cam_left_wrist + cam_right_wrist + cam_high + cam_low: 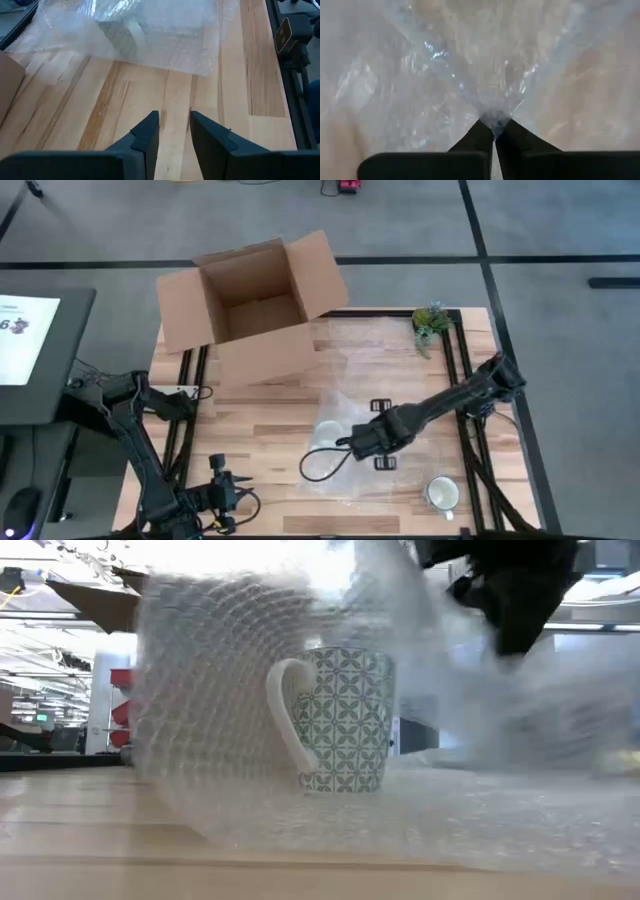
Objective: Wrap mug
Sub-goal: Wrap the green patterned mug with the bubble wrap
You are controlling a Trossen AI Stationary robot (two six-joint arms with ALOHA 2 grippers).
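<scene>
Wooden table (260,415). Near left: left gripper (222,498) waits, fingers (145,136) slightly spread, holding nothing. Near right: spare white mug (441,494), bare. Mid table: patterned mug (345,720) upright on bubble wrap (350,395), sheet already partly over it. Right gripper (357,444) just right of it, fingers pinching wrap edge. Judgement: pull sheet taut over mug, keep pinch firm, avoid tipping mug. Far: open cardboard box (250,300), plant (431,323).

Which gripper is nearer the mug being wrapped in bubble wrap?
Right. The right gripper pinches the bubble wrap right beside the mug. The left gripper waits at the table's near-left edge, well clear of it.
</scene>
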